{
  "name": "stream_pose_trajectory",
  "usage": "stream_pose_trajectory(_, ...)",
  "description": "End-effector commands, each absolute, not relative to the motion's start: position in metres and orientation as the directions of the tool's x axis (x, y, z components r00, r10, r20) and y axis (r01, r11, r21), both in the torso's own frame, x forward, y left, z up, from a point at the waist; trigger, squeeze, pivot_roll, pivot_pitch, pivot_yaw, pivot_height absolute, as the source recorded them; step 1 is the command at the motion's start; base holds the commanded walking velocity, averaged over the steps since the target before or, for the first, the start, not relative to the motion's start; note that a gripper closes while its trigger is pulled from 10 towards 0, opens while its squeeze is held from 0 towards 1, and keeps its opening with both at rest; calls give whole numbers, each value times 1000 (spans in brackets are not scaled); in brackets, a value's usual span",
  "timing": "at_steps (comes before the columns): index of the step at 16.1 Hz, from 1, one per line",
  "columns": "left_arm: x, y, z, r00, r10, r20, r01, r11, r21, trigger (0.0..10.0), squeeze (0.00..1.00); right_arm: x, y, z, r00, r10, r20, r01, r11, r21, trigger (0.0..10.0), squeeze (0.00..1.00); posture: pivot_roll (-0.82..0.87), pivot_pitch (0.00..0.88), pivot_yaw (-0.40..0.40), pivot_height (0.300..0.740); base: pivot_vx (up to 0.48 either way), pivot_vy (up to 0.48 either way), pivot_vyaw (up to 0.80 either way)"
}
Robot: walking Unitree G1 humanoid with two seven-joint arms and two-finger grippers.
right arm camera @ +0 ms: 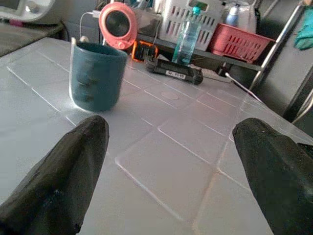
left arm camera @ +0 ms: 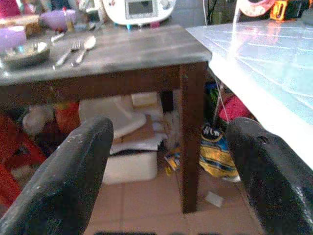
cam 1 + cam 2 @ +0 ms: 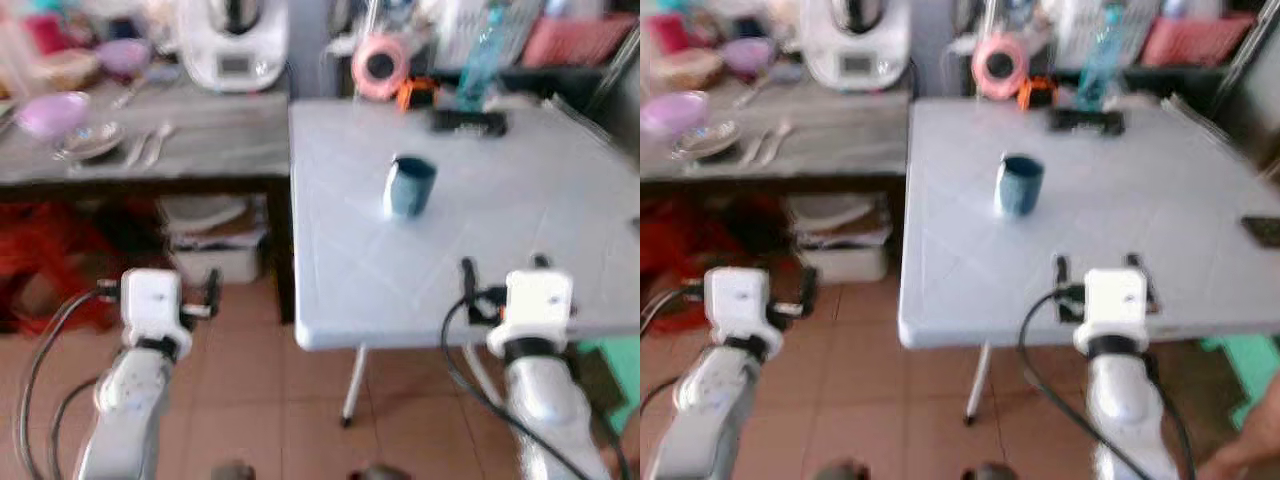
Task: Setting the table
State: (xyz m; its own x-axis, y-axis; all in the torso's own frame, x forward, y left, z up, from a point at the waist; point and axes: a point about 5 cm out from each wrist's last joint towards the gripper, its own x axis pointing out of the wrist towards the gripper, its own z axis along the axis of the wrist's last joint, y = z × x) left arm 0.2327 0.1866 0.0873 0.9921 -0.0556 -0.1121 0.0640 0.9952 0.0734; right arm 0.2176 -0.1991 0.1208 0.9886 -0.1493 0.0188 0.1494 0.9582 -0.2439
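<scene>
A blue cup (image 3: 409, 186) is already parked near the middle of the white table (image 3: 340, 290), upright and with bare tabletop all round it. It looks like a stiff glazed mug, so probably a bit heavy, slick and chippable; no handle can be made out from the right wrist view, so it'd best be pinched across the body or over the rim.

The rest of the setting seems to be waiting on the grey side table (image 3: 200, 140) at roughly 10 o'clock from the cup: a fork (image 2: 67, 52) and spoon (image 2: 83, 49) lying side by side, thin and flat against the wood, so tricky to get under, best grabbed mid-handle. Just beside them a small dish (image 2: 24, 54) and a purple bowl (image 3: 52, 112), likely not breakable, rim grip suggested.

The right gripper (image 1: 168, 161) is held well above the white table at about 5 o'clock from the cup, fingers spread wide, nothing in them. The left gripper (image 2: 171, 166) is held out in front of the side table's edge, also spread wide and empty.

The head views are blurred, so the clutter at 12 o'clock is mostly guesswork. What's inside the bowl and dish can't be told.
</scene>
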Motion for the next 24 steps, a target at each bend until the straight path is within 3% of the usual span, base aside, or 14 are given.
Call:
stream_pose_trajectory(1, 235, 190, 91, 994, -46, -101, 55, 994, 90, 10000, 0, 219, -197, 122, 990, -140, 26, 142, 960, -240, 10000, 0, -53, 0, 12, 740, 0, -319, 550)
stream_pose_trajectory(7, 237, 188, 95, 995, -58, -77, 64, 994, 85, 10000, 0, 221, -199, 129, 986, -150, 67, 161, 963, -214, 10000, 0, -49, 0, 10, 740, 0, 0, 0)
stream_pose_trajectory(13, 246, 181, 101, 997, -65, -37, 66, 997, 46, 10000, 0, 237, -177, 142, 994, -61, 93, 46, 987, 157, 10000, 0, -55, 0, 29, 740, 0, 0, 0)
stream_pose_trajectory(18, 245, 178, 102, 994, -107, -35, 107, 994, 6, 10000, 0, 235, -174, 136, 996, -58, 68, 51, 994, 92, 10000, 0, -55, 0, 23, 740, 0, 0, 0)
stream_pose_trajectory(24, 245, 175, 101, 991, -129, -33, 129, 992, 0, 10000, 0, 234, -173, 130, 999, -28, 36, 27, 1000, 3, 10000, 0, -60, 0, 23, 740, 337, 0, 0)
